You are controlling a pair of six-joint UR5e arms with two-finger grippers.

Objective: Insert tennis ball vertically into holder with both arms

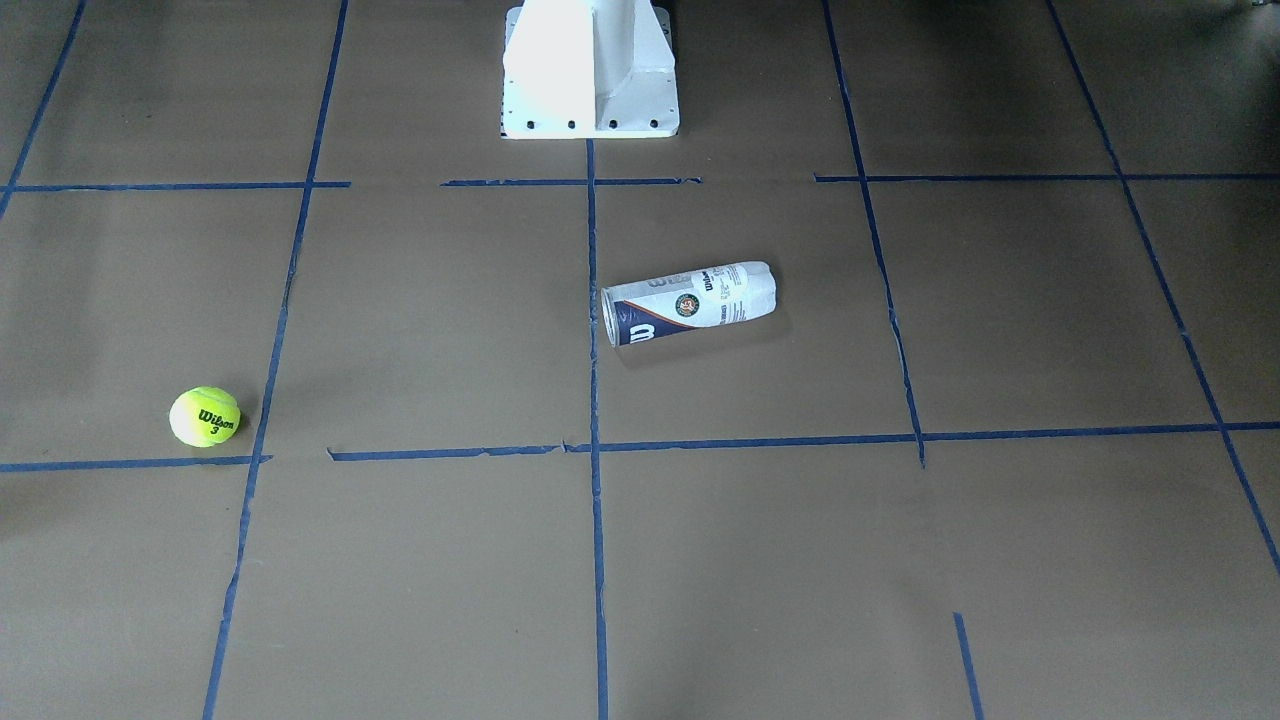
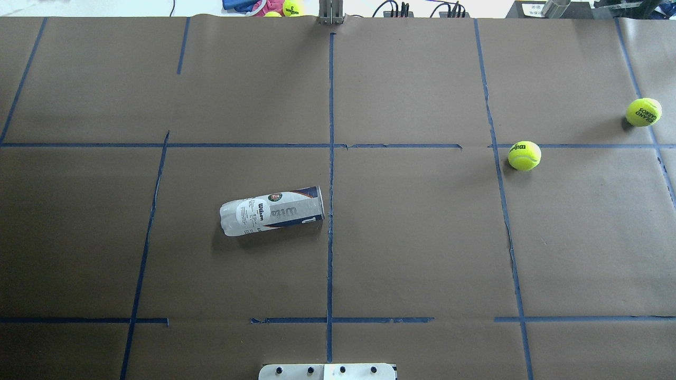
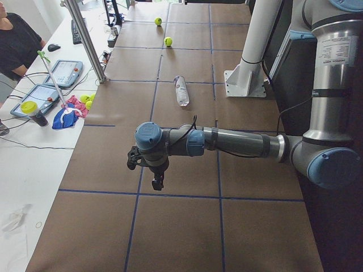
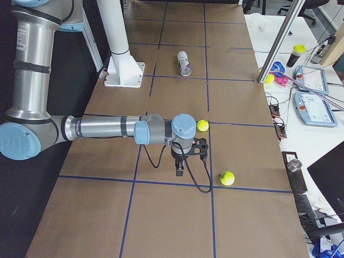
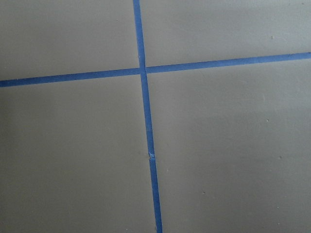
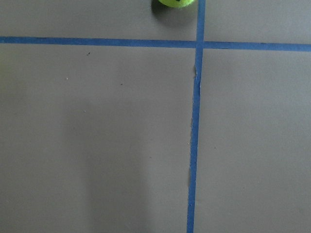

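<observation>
The tennis ball [image 1: 204, 416] with black Wilson print rests on the brown paper on my right side, also seen as the nearer ball [image 2: 524, 155] overhead. The holder [image 2: 272, 210], a clear can with a white and navy label, lies on its side left of the centre tape line, its open end toward that line. My left gripper [image 3: 157, 186] hangs over bare paper far from the holder [image 3: 181, 90]. My right gripper [image 4: 180, 173] hangs near the tennis ball [image 4: 202, 125]. Both grippers are open.
A second yellow-green ball [image 2: 644, 112] lies farther right near the table's end. The white pedestal base [image 1: 590, 75] stands at my edge. Blue tape lines [image 5: 146, 116] grid the paper. A ball's edge [image 6: 177, 2] shows at the top of the right wrist view. A person [image 3: 17, 42] sits beside the table.
</observation>
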